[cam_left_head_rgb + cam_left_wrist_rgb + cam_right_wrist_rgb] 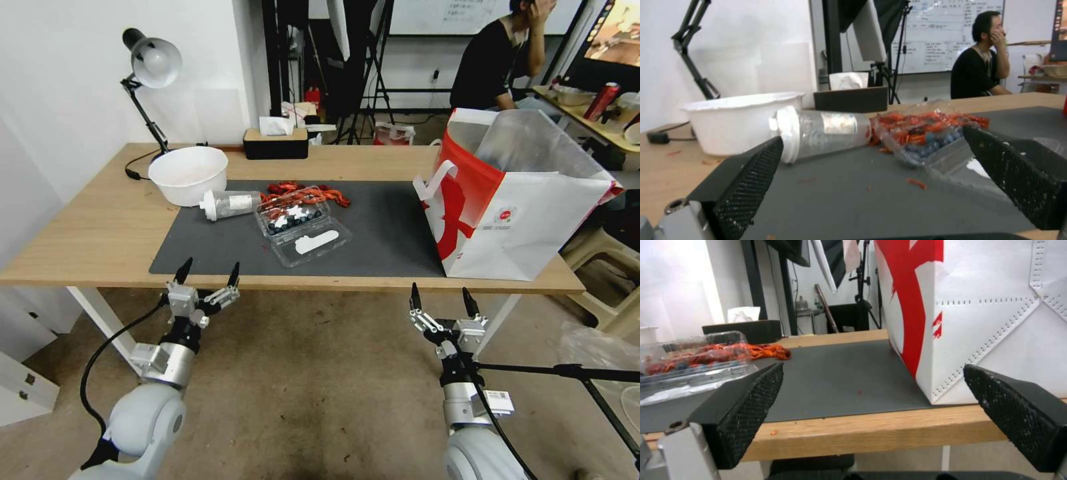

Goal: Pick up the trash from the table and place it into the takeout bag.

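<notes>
On the table [87,227], a dark mat holds the trash. A white round bowl [188,175] stands at the mat's far left corner. Beside it lies a clear white-capped bottle [230,203], then red scraps [307,192] and a clear clamshell [303,230] with dark bits inside. The red-and-white takeout bag [513,200] stands open at the table's right end. My left gripper [208,272] hangs open at the front edge, short of the bottle [822,133], bowl [742,123] and clamshell [925,140]. My right gripper [440,298] is open just in front of the front edge, facing the bag [987,313].
A silver desk lamp [150,63] and a black tissue box [275,142] stand along the back edge. A person sits at another desk behind the bag. A beige stool [600,253] is right of the table, and a black tripod leg [573,373] crosses by my right arm.
</notes>
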`<state>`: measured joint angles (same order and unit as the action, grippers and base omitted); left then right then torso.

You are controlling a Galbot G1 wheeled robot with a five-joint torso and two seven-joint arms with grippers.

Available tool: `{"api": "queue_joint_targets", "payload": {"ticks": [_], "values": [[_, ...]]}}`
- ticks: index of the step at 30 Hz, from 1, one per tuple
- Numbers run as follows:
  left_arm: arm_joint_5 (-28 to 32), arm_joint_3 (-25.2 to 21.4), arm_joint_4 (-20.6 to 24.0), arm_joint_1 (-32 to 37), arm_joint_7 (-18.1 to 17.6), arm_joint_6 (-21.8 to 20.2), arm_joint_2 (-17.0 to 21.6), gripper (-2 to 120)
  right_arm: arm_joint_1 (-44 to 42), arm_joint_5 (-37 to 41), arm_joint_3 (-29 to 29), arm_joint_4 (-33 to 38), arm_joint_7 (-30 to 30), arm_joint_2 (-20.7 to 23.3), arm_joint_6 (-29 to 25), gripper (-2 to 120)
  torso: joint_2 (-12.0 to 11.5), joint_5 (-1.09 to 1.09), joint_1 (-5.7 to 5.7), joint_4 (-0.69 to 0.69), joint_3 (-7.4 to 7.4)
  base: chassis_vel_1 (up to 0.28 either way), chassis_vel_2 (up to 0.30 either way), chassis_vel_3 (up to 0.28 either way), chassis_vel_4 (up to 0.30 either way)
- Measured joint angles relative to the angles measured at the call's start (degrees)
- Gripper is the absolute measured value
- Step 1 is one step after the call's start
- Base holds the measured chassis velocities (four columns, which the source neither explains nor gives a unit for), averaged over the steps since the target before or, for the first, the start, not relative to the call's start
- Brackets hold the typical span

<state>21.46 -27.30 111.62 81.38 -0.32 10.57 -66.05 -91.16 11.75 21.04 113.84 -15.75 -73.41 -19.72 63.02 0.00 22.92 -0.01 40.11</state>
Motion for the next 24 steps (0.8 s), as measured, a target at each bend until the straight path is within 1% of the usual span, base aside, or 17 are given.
{"api": "queue_joint_targets", "payload": {"ticks": [6,9,10,13,14,16,17,19,20,23,24], "values": [[0.18,1.33,-0.62,-2.84,0.13,-0.91,2.24,100,0.52,-0.02,-0.29,-0.37,0.04,0.19,0.0,100,0.0,-0.01,0.0,0.0,0.0,0.0,0.0,0.0,0.0],[0.87,2.88,-1.73,-5.26,0.8,-1.29,4.43,100,0.84,-0.1,-0.56,-0.68,0.12,0.07,0.04,100,0.0,0.0,0.0,0.01,0.0,0.0,0.0,0.0,0.0],[0.87,2.88,-1.73,-5.26,0.8,-1.29,4.43,100,0.84,-0.1,-0.56,-0.68,0.12,0.07,0.04,100,0.0,0.0,0.0,0.01,0.0,0.0,0.0,0.0,0.0],[2.03,5.34,-3.48,-8.92,1.13,-2.04,7.3,100,0.94,-0.38,-0.68,-0.89,0.14,-0.3,0.09,100,0.0,-0.01,0.0,0.0,0.0,0.0,0.0,0.0,0.0],[2.03,5.34,-3.48,-8.92,1.13,-2.04,7.3,100,0.94,-0.38,-0.68,-0.89,0.14,-0.3,0.09,100,0.0,-0.01,0.0,0.0,0.0,0.0,0.0,0.0,0.0],[2.99,6.66,-5.03,-11.91,1.48,-2.51,9.06,100,0.93,-0.57,-0.72,-0.9,0.15,-0.51,0.18,100,0.0,-0.01,0.0,0.0,0.0,0.0,0.0,0.0,0.0],[2.99,6.66,-5.03,-11.91,1.48,-2.51,9.06,100,0.93,-0.57,-0.72,-0.9,0.15,-0.51,0.18,100,0.0,-0.01,0.0,0.0,0.0,0.0,0.0,0.0,0.0],[4.35,8.11,-7.1,-15.83,1.96,-3.01,11.01,100,0.9,-0.75,-0.72,-0.9,0.15,-0.65,0.29,100,0.0,-0.01,0.0,0.0,0.0,0.0,0.0,0.0,0.0],[4.35,8.11,-7.1,-15.83,1.96,-3.01,11.01,100,0.9,-0.75,-0.72,-0.9,0.15,-0.65,0.29,100,0.0,-0.01,0.0,0.0,0.0,0.0,0.0,0.0,0.0],[5.7,9.63,-9.3,-20.08,2.85,-3.53,13.32,100,0.91,-0.94,-0.66,-0.86,0.15,-0.81,0.41,100,0.0,-0.01,0.0,0.0,0.0,0.0,0.0,0.0,0.0],[5.7,9.63,-9.3,-20.08,2.85,-3.53,13.32,100,0.91,-0.94,-0.66,-0.86,0.15,-0.81,0.41,100,0.0,-0.01,0.0,0.0,0.0,0.0,0.0,0.0,0.0]]}}
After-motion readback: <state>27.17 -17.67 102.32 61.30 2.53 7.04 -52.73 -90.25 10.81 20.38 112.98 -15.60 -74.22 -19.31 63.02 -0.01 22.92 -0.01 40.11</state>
